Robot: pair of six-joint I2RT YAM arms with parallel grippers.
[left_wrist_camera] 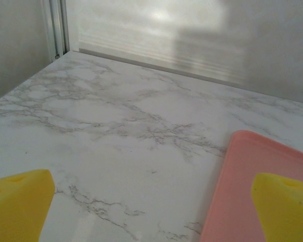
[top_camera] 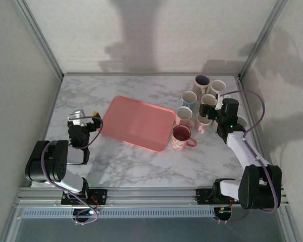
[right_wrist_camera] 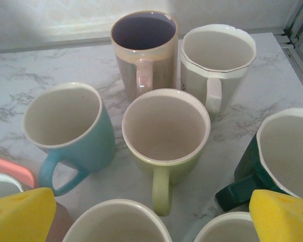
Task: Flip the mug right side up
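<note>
left gripper and right gripper were held open, empty. mugs were clustered at the table's far right corner; none was seen inverted, so that should be checked before gripping.

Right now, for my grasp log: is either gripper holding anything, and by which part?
Nothing is held. The left gripper is open over the table beside the pink tray; the right gripper is open above the mugs, nothing between its fingers.

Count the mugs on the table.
9 mugs: purple, white, blue, lime at back; dark green right of lime; pink, maroon by tray; two white-rimmed under the right end effector. Others may hide.
</note>
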